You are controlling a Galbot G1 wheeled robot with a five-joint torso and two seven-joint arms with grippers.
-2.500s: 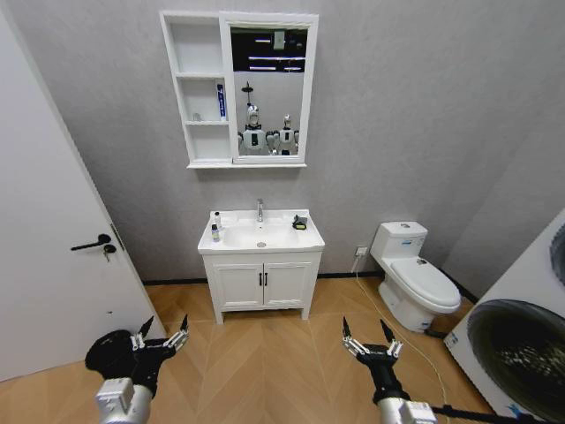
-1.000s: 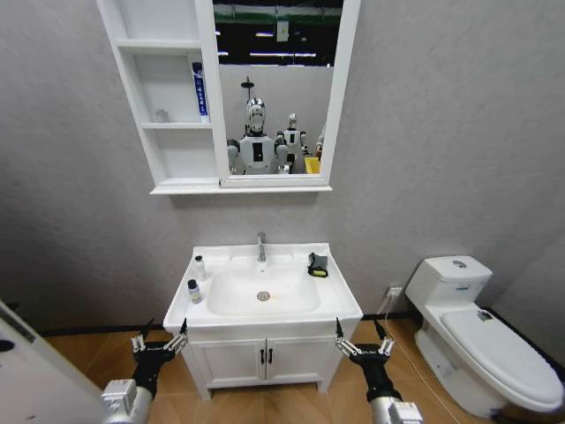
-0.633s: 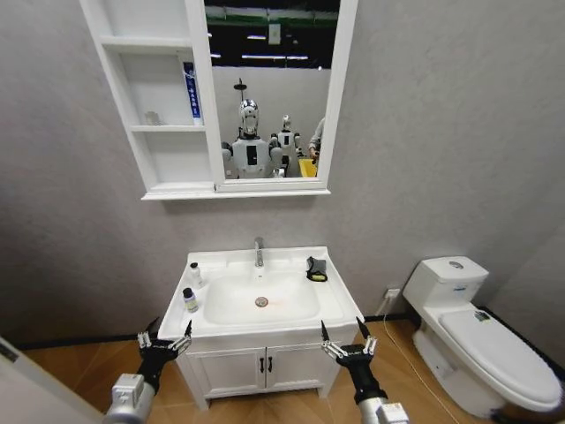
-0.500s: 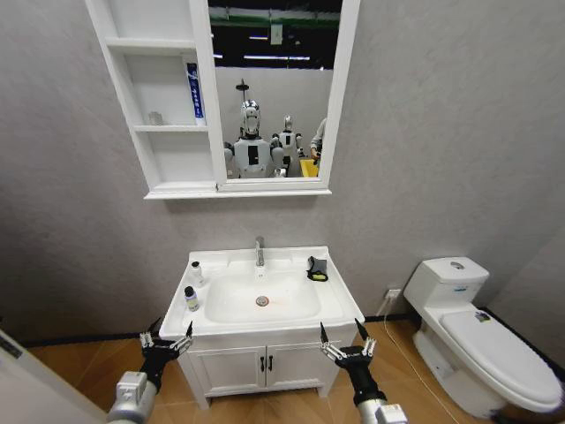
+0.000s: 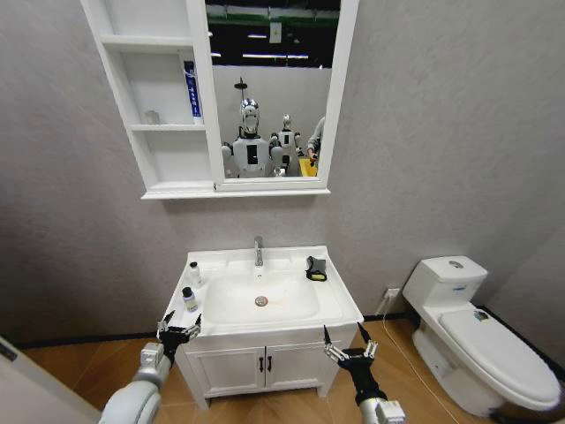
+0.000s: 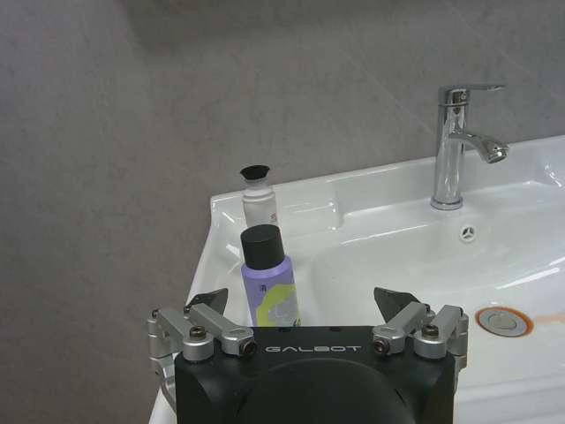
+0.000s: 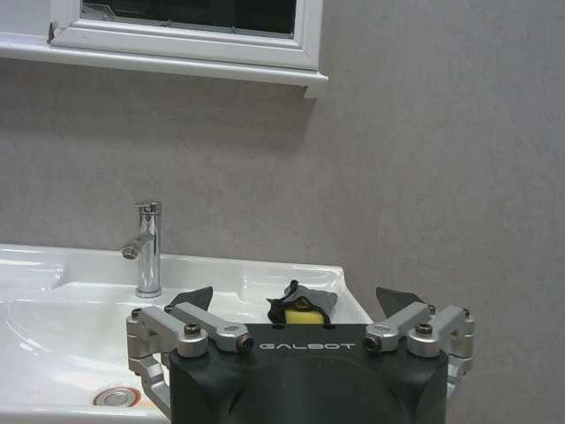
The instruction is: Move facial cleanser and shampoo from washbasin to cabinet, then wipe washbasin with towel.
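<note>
The white washbasin (image 5: 340,309) stands before me on its vanity. On its left rim are a lilac bottle with a black cap (image 5: 188,299) (image 6: 268,283) and, behind it, a white bottle with a black cap (image 5: 195,274) (image 6: 259,196); I cannot tell which is the facial cleanser and which the shampoo. The black and yellow towel (image 5: 316,268) (image 7: 301,305) lies on the back right rim. The cabinet (image 5: 168,106) hangs above. My left gripper (image 5: 179,328) (image 6: 300,299) is open at the front left corner, just short of the lilac bottle. My right gripper (image 5: 350,344) is open, in front of the front right corner and higher than it.
A chrome faucet (image 5: 259,251) rises at the back of the bowl. The cabinet's middle shelf holds a blue tube (image 5: 189,91) and a small jar (image 5: 152,117). A toilet (image 5: 477,331) stands to the right, and a door edge (image 5: 18,380) shows at lower left.
I have driven up close to the washbasin. In the last half second my left gripper moved down toward the basin's front left corner; the right gripper barely moved.
</note>
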